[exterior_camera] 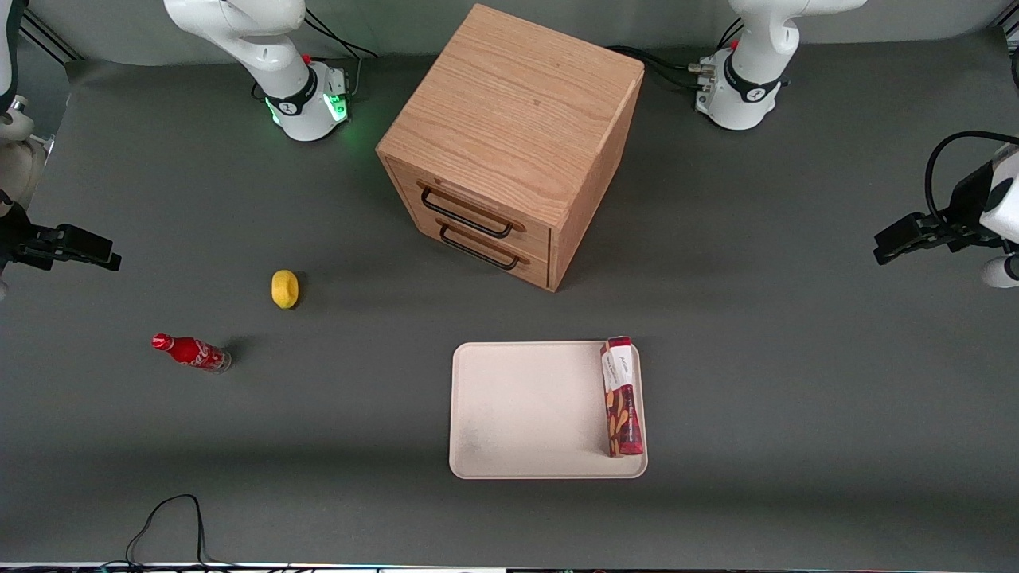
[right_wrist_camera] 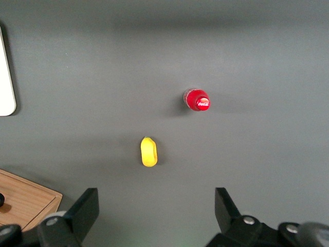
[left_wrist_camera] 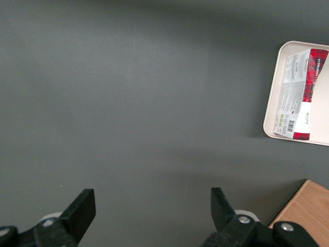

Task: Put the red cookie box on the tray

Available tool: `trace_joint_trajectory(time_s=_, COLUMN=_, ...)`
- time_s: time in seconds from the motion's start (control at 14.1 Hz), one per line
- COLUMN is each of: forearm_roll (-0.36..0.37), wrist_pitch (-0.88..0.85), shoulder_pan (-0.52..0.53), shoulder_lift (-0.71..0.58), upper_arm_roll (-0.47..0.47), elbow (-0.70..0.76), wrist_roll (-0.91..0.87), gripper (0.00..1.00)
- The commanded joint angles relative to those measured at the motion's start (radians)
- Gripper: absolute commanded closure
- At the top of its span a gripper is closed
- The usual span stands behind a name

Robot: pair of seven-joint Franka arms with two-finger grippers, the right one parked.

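Note:
The red cookie box (exterior_camera: 621, 398) lies flat in the cream-white tray (exterior_camera: 517, 406), along the tray's rim toward the working arm's end. The left wrist view shows the box (left_wrist_camera: 300, 95) with its white label panel up, resting in the tray (left_wrist_camera: 321, 126). My left gripper (exterior_camera: 884, 247) hovers well away from the tray, toward the working arm's end of the table and farther from the front camera. The gripper (left_wrist_camera: 152, 198) is open, with only bare grey table between its fingers.
A wooden two-drawer cabinet (exterior_camera: 509, 143) stands farther from the front camera than the tray. A yellow lemon (exterior_camera: 284, 288) and a small red soda bottle (exterior_camera: 191, 352) lie toward the parked arm's end. A black cable (exterior_camera: 167, 517) loops at the table's near edge.

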Motion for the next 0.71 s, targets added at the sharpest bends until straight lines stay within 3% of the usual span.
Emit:
trace_joint_trajectory(time_s=0.0, forearm_roll=-0.029, wrist_pitch=-0.006, shoulder_pan=-0.002, shoulder_lift=-0.036, upper_arm_roll=0.001, elbow=-0.02, wrist_roll=0.016, gripper=0.0)
trace_joint_trajectory(time_s=0.64, forearm_roll=-0.035, wrist_pitch=-0.056, shoulder_pan=0.002, shoulder_lift=-0.038, upper_arm_roll=-0.01, elbow=-0.024, wrist_roll=0.08, gripper=0.0)
